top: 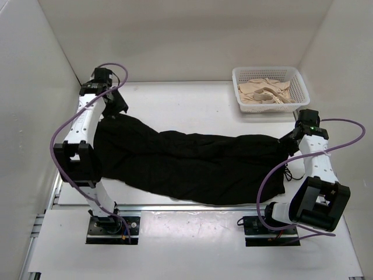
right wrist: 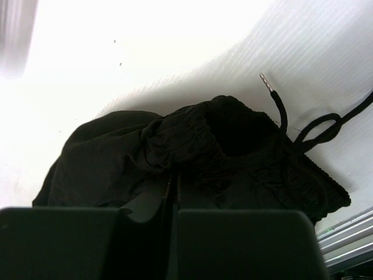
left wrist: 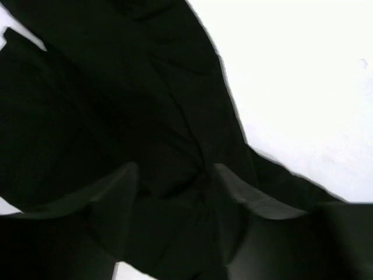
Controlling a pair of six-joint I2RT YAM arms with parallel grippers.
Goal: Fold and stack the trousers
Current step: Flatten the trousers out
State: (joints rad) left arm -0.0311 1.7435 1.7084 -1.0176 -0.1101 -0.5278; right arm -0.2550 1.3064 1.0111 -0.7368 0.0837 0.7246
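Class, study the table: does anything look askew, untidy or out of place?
The trousers lie wrinkled and slanted across the table, unfolded, with their drawstring trailing loose. Nothing else stands out.

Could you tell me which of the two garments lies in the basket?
The beige garment, inside the white basket; the black trousers lie spread across the table.
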